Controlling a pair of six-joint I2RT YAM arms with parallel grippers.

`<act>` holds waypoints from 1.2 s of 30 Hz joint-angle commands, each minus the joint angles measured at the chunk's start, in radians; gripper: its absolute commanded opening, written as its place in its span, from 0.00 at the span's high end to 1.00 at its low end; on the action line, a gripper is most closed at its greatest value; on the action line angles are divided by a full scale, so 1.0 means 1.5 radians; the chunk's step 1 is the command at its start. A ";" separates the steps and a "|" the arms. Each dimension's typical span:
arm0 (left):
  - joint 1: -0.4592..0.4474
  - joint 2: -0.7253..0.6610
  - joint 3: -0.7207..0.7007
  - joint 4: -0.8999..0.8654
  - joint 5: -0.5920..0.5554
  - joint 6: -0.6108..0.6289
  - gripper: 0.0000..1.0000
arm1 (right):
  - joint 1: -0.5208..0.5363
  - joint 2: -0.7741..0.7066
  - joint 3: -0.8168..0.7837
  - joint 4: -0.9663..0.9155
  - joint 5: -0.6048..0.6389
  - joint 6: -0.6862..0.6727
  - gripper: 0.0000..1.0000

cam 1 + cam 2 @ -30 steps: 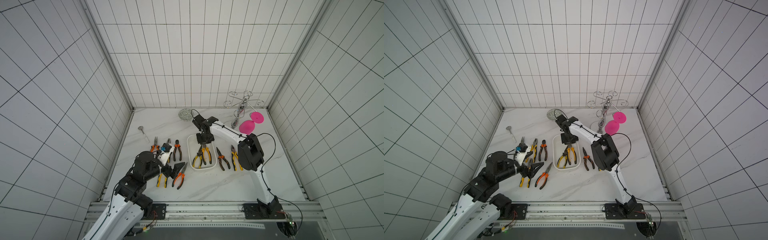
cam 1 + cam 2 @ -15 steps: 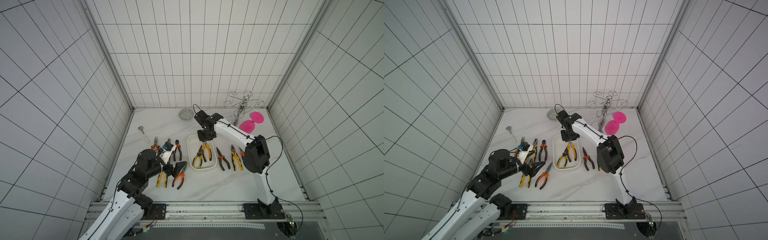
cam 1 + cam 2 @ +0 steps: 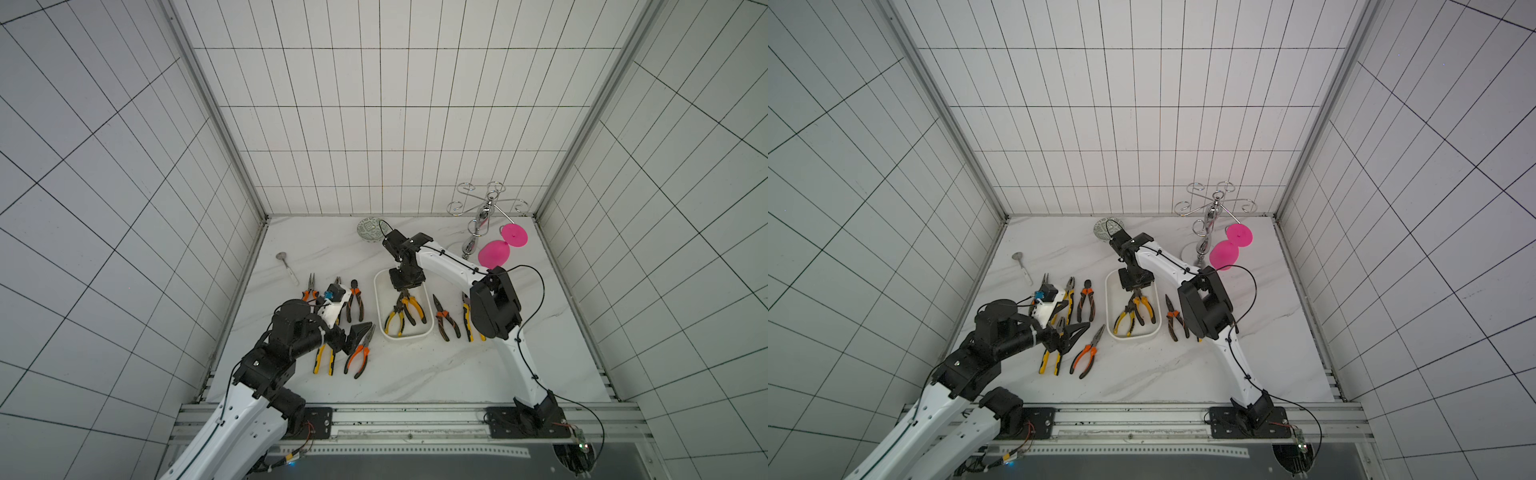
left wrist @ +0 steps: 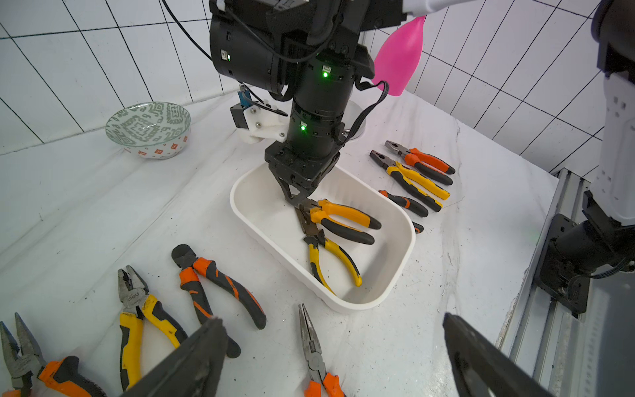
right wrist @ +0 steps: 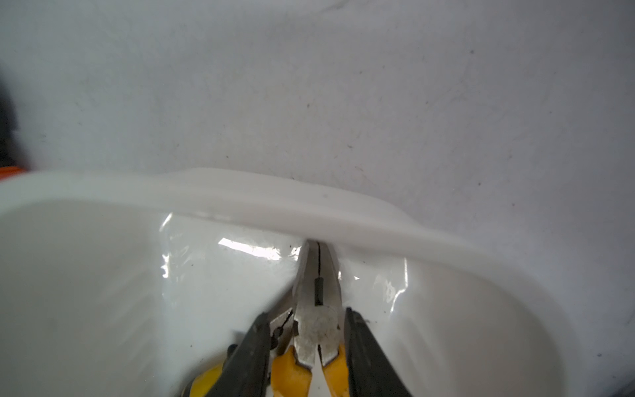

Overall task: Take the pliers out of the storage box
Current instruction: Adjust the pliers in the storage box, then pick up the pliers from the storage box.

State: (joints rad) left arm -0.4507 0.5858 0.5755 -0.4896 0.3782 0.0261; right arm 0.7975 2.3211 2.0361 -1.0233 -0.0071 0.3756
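On the white table (image 3: 415,374), whose top has grey veins like marble, the storage box (image 3: 405,335) stands near the middle. Two pliers (image 3: 409,309) lie inside it, one partly over the other, with the handles toward the metal rail (image 3: 415,415) at the front edge. White tiled walls (image 3: 374,124) with dark joints close the table on three sides.

The right gripper (image 3: 403,292) reaches down into the box. Its fingers stand a little apart on both sides of the head of one yellow-handled pair, and I cannot tell if they press on it. The left gripper (image 4: 331,319) hovers wide open, holding nothing, to the left of the box.

Other pliers (image 3: 355,299) lie flat on the table at both sides of the box. By the back wall are a patterned bowl (image 3: 368,228), a chrome stand (image 3: 482,220) and a pink cup (image 3: 494,253). A spoon (image 3: 286,264) lies near the left wall.
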 commanded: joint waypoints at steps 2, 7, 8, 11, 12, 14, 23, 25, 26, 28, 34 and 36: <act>-0.002 0.006 0.006 0.016 -0.001 0.001 0.01 | -0.008 -0.009 -0.015 0.009 0.001 0.001 0.59; -0.003 0.010 0.005 0.019 0.002 0.001 0.01 | -0.013 -0.015 -0.043 0.020 0.003 0.006 0.55; -0.002 0.010 0.005 0.019 0.002 0.000 0.01 | -0.013 -0.016 -0.045 0.020 0.007 0.008 0.54; -0.003 0.009 0.005 0.020 0.002 -0.001 0.01 | -0.015 -0.021 -0.054 0.021 0.017 0.011 0.46; -0.002 0.009 0.006 0.020 0.002 -0.001 0.01 | -0.015 -0.021 -0.057 0.019 0.023 0.017 0.45; -0.003 0.010 0.006 0.021 0.002 0.000 0.01 | -0.015 -0.022 -0.064 0.016 0.025 0.025 0.46; -0.003 0.018 0.009 0.027 0.005 -0.003 0.01 | -0.012 -0.001 -0.093 0.005 0.044 0.070 0.67; -0.002 0.014 0.007 0.026 0.003 -0.003 0.01 | -0.012 0.007 -0.096 0.008 0.033 0.072 0.67; -0.002 0.013 0.006 0.026 0.003 -0.004 0.01 | -0.013 0.010 -0.096 0.008 0.030 0.073 0.68; -0.002 0.010 0.007 0.026 0.002 -0.004 0.01 | -0.011 0.017 -0.096 0.008 0.024 0.073 0.72; -0.003 0.001 0.004 0.021 -0.002 -0.004 0.01 | -0.012 0.003 -0.087 0.006 0.021 0.063 1.00; -0.003 -0.001 0.003 0.021 -0.003 -0.005 0.01 | -0.012 -0.014 -0.071 0.003 0.018 0.054 1.00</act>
State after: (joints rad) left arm -0.4507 0.5961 0.5755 -0.4740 0.3782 0.0193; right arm 0.7845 2.3203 1.9339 -0.9897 0.0326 0.4706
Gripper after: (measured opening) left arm 0.989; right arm 0.245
